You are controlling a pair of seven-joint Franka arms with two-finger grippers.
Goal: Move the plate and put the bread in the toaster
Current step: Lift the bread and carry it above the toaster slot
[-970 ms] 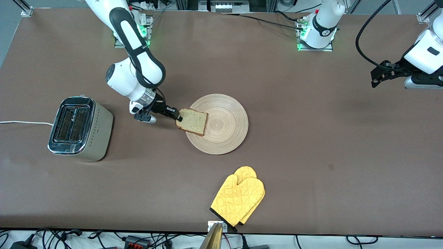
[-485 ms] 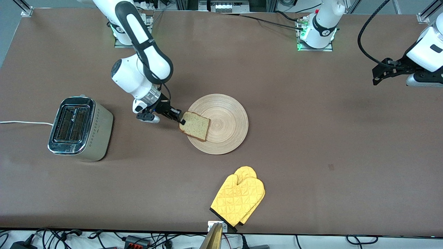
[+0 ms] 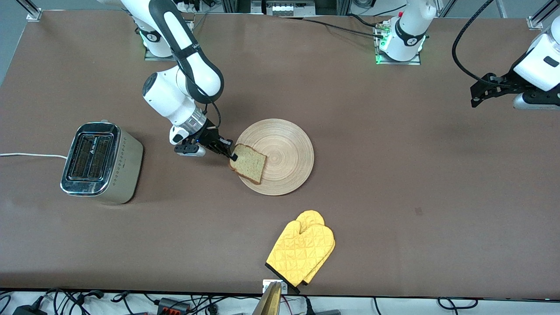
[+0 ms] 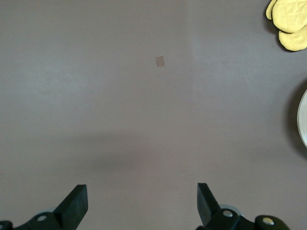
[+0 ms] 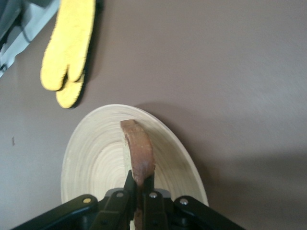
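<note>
My right gripper (image 3: 231,154) is shut on the crust edge of the bread (image 3: 249,164), a speckled slice with a dark crust. The slice hangs tilted over the rim of the wooden plate (image 3: 286,146) at the toaster's side. In the right wrist view the bread (image 5: 139,148) stands edge-on between the fingers of the right gripper (image 5: 140,184), above the plate (image 5: 96,153). The toaster (image 3: 100,164) stands at the right arm's end of the table, its slots up. My left gripper (image 3: 474,98) waits open over the left arm's end of the table. In its own view the left gripper (image 4: 142,191) has only bare table between its fingers.
A yellow oven mitt (image 3: 302,253) lies near the table edge closest to the front camera, nearer than the plate; it also shows as the mitt (image 5: 72,48) and the mitt (image 4: 288,24). The toaster's white cord (image 3: 26,155) runs off the table end.
The right gripper has closed tighter on the bread and tipped the slice up off the plate, shifting slightly toward the front camera. The left arm drifted a little, then held still.
</note>
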